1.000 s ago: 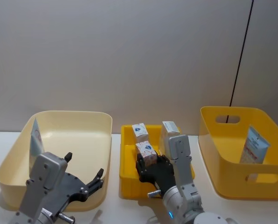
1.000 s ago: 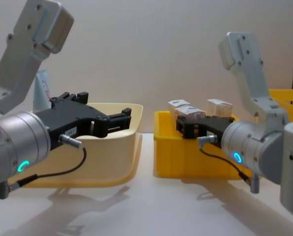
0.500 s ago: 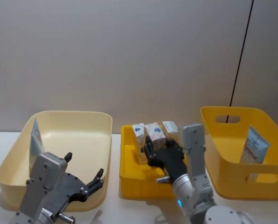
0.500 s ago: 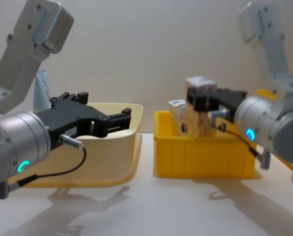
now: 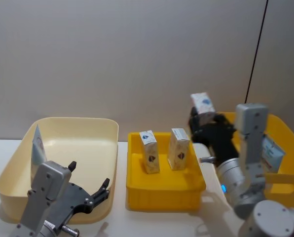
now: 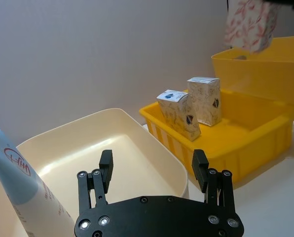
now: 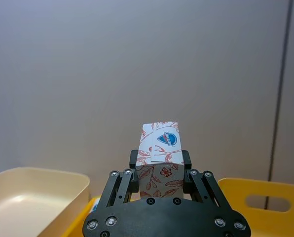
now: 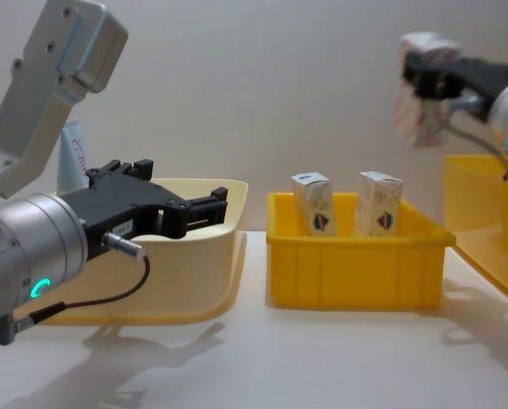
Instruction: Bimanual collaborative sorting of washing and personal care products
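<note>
My right gripper [image 5: 204, 122] is shut on a white carton with orange floral print [image 5: 202, 105], held high in the air between the small yellow bin [image 5: 162, 191] and the large yellow bin [image 5: 252, 116]. The right wrist view has the carton [image 7: 161, 157] upright between the fingers. Two more cartons [image 5: 149, 151] [image 5: 178, 148] stand in the small yellow bin. One pale-blue tube [image 5: 37, 147] leans in the cream bin [image 5: 90, 121]; another tube [image 5: 272, 153] leans in the large yellow bin. My left gripper [image 5: 90, 196] hangs open near the cream bin's front edge.
The three bins stand in a row on a white table, with a plain grey wall behind. The cream bin [image 8: 211, 256] is on the left, the small yellow one [image 8: 356, 273] in the middle, the large one [image 8: 484, 247] on the right.
My right gripper has lifted a carton out of the small yellow bin and carried it up and to the right, toward the large yellow bin. The left arm has stayed still.
</note>
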